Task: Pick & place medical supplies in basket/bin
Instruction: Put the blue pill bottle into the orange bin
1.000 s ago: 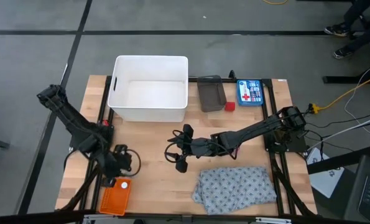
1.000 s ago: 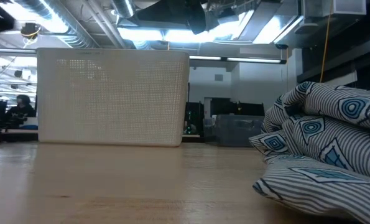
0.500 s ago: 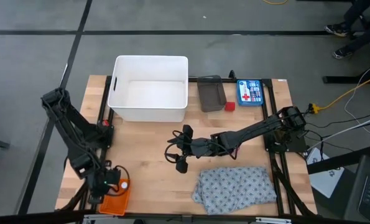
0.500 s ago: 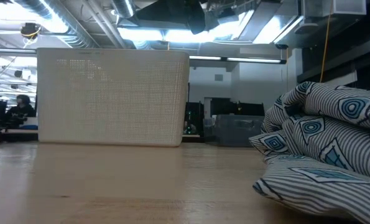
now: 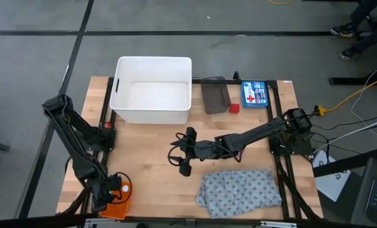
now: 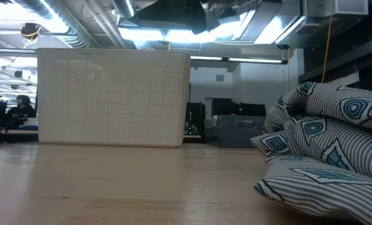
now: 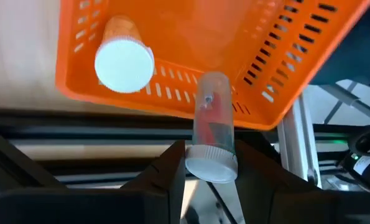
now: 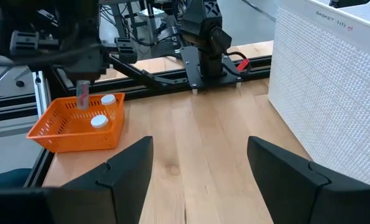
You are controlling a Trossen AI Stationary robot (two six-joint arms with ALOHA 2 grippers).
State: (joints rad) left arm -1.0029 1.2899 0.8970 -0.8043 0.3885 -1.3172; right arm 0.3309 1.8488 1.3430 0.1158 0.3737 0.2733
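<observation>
One small flat orange plastic basket (image 5: 118, 204) with slotted sides sits at the near left corner of the pale wooden bench (image 5: 150, 152). In it lie two orange pill bottles with white caps (image 7: 124, 61). The left gripper (image 7: 209, 167) hangs over the basket's left edge, its jaws clenched on one clear plastic vial with a white screw cap (image 7: 212, 138), held upright in the right wrist view, above the basket.

The right gripper (image 5: 183, 154) rests mid-bench, its jaws spread and gripping nothing.

One grey patterned cloth (image 5: 241, 190), soft and crumpled, lies at the near right. At the far side stand one large white rectangular plastic tub (image 5: 152, 90) with a finely dotted wall, one dark grey rectangular tray (image 5: 215, 95), one small red block (image 5: 234, 107) just beside the tray's near right corner, and one flat blue first-aid box with a red cross (image 5: 254, 93) to the right.
</observation>
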